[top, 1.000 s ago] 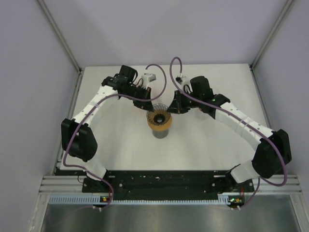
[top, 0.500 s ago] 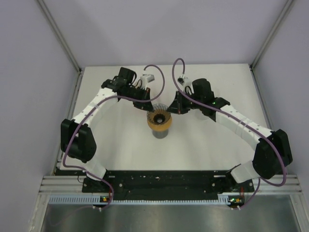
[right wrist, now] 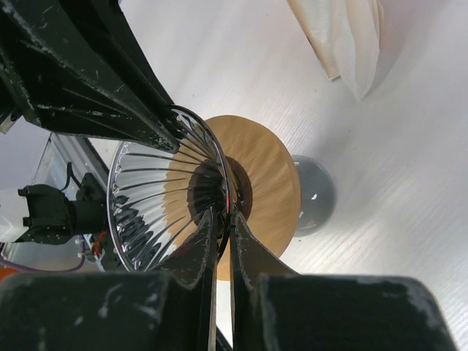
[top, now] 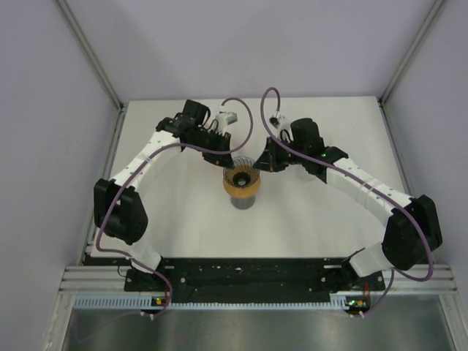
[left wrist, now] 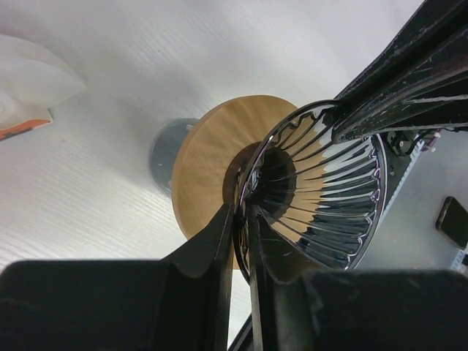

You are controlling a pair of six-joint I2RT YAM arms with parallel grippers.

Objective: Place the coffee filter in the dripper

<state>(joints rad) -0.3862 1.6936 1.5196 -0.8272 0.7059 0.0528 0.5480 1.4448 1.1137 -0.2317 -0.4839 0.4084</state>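
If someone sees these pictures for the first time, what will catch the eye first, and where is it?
First, the wire dripper with its wooden ring, set on a grey cup at the middle of the table. The left claw and the right claw each pinch its wire rim from opposite sides. A white paper filter lies on the table nearby, not yet in the dripper.

Pinched nearly closed: left end effector [left wrist: 241, 219], right end effector [right wrist: 221, 228].

White table [top: 183, 219] with grey cup [right wrist: 314, 194], filter [right wrist: 344, 36]
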